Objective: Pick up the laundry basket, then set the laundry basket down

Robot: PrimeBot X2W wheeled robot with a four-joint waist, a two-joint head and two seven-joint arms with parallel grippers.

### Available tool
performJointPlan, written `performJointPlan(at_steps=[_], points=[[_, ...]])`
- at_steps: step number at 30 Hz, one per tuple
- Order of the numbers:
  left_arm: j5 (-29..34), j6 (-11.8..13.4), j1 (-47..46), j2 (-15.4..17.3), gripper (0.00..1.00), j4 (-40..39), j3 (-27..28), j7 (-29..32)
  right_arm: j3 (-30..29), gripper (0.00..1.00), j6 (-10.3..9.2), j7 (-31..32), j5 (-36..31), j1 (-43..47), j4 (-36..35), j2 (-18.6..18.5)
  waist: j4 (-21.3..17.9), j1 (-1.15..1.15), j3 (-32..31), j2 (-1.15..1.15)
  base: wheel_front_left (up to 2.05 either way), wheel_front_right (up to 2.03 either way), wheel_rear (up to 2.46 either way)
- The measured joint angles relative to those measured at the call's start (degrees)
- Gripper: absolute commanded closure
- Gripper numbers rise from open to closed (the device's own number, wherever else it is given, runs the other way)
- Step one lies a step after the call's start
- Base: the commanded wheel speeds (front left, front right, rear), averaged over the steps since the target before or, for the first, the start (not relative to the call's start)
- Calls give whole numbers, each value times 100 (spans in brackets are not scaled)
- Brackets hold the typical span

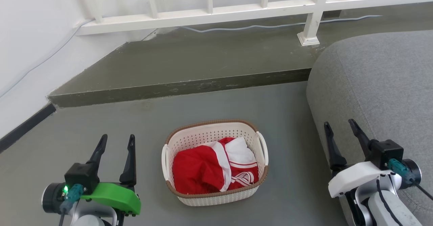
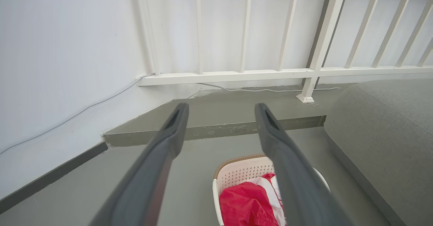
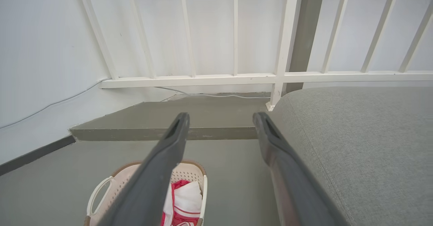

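Grey floor (image 1: pixel 101 131) carries the laundry basket (image 1: pixel 203 136), which sits untouched between both arms with red and white clothes (image 1: pixel 209 168) inside. Nothing is done yet: lifting and setting down both remain. The left gripper (image 1: pixel 116 141) and right gripper (image 1: pixel 340 126) hold their fingers apart, empty. A grey sofa (image 1: pixel 382 84) crowds the right arm; a raised step (image 1: pixel 182 87) and white railing (image 1: pixel 236 11) lie beyond.

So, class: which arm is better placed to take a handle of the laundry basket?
Probably left: the left gripper, open, is closer to a handle of the laundry basket; the right gripper is farther off, by the grey sofa.
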Motion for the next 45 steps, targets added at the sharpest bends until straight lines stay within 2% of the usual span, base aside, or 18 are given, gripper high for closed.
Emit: performJointPlan(at_steps=[2, 14, 33, 45], points=[[76, 3, 2, -4, 0, 13, -22, -48, 1, 0, -82, -38, -115, 2, 1, 18, 2, 0, 2, 0, 0, 0, 0], [207, 27, 10, -21, 0, 153, -46, -49, -92, 0, -137, -51, -242, 80, -1, 100, -7, 0, 11, 0, 0, 0, 0], [249, 26, 10, -55, 0, 245, -59, -49, -145, 0, -138, -51, -265, 108, -2, 147, -24, 0, 36, 0, 0, 0, 0], [267, 25, -7, -73, 0, 130, -48, -49, -149, 0, -138, -51, -298, 104, -91, 169, 6, 0, 384, 0, 0, 0, 0]])
